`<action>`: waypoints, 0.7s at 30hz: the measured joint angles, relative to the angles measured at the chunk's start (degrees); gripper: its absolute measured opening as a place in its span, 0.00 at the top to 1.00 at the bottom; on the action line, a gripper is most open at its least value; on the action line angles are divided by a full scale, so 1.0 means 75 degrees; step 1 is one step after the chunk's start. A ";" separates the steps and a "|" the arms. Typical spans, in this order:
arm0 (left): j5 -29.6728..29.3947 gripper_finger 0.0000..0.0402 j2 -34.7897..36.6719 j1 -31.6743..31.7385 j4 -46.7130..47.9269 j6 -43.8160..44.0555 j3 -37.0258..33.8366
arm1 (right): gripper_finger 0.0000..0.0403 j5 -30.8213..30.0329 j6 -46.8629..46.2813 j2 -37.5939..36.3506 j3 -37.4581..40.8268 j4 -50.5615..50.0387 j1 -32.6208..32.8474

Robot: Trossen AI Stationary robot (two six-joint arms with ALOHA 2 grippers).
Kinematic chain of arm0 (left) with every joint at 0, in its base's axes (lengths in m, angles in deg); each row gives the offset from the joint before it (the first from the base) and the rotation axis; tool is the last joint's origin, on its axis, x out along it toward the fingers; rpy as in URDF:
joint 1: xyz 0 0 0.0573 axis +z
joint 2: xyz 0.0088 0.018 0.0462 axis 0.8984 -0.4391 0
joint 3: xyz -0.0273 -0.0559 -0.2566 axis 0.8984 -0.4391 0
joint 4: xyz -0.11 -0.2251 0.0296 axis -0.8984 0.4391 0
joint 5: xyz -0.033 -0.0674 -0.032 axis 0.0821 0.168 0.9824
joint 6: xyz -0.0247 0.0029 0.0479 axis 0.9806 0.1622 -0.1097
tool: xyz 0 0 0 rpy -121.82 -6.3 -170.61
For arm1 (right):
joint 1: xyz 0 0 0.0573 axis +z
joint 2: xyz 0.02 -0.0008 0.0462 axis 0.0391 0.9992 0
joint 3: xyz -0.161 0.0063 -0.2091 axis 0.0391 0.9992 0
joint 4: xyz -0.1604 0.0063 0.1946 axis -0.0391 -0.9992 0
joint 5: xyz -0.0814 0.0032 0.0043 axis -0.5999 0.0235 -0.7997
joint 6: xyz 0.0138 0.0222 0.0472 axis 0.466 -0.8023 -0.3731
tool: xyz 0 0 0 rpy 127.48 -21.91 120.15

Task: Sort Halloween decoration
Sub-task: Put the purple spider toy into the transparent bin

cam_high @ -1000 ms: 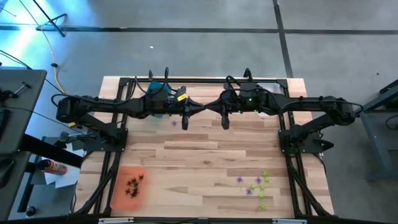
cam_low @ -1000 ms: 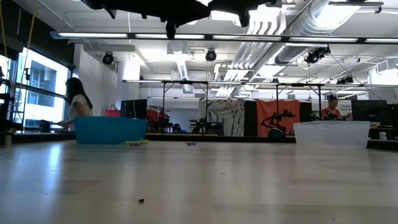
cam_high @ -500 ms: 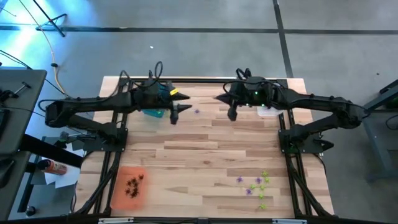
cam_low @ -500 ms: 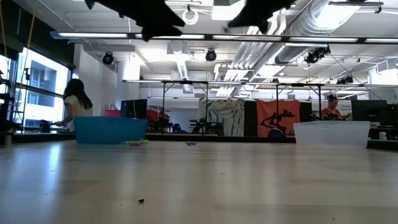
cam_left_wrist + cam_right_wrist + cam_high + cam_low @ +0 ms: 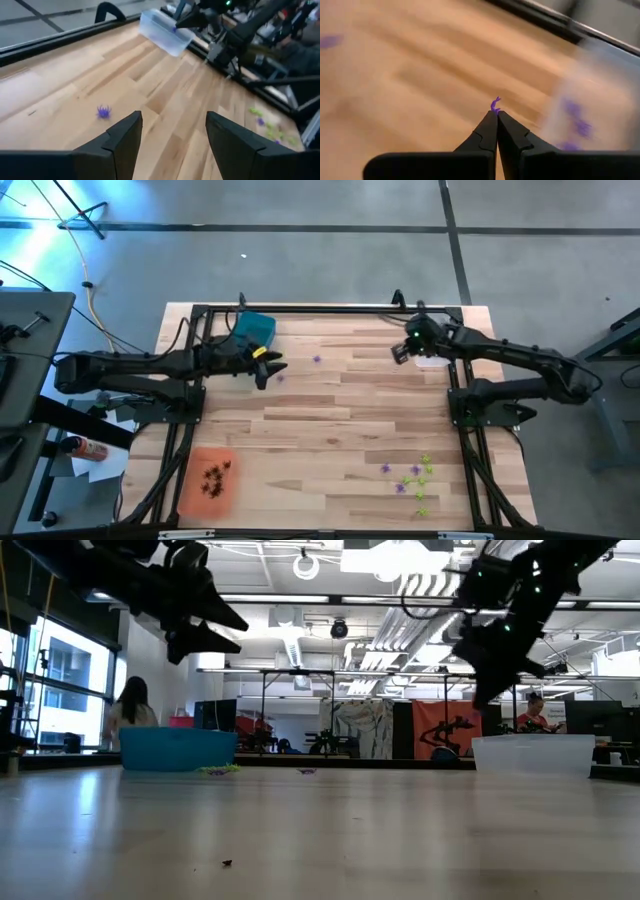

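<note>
Right claw [image 5: 496, 114] pinches one purple trinket [image 5: 494, 105] — left claw [image 5: 172, 145] spread, empty.

Clear tray [image 5: 600, 100]: blurred, cut off at frame edge. Purple trinkets [image 5: 572, 117] inside it: smeared, count not determinable.

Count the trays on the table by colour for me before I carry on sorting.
Teal tray: 1
Clear tray: 1
Orange tray: 1
Total: 3 trays
</note>
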 joint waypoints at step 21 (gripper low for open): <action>-0.0411 0.49 -0.0006 -0.0029 -0.1505 0.0084 -0.0105 | 1.00 -0.0819 -0.2645 0.2832 -0.0041 0.0324 -0.2891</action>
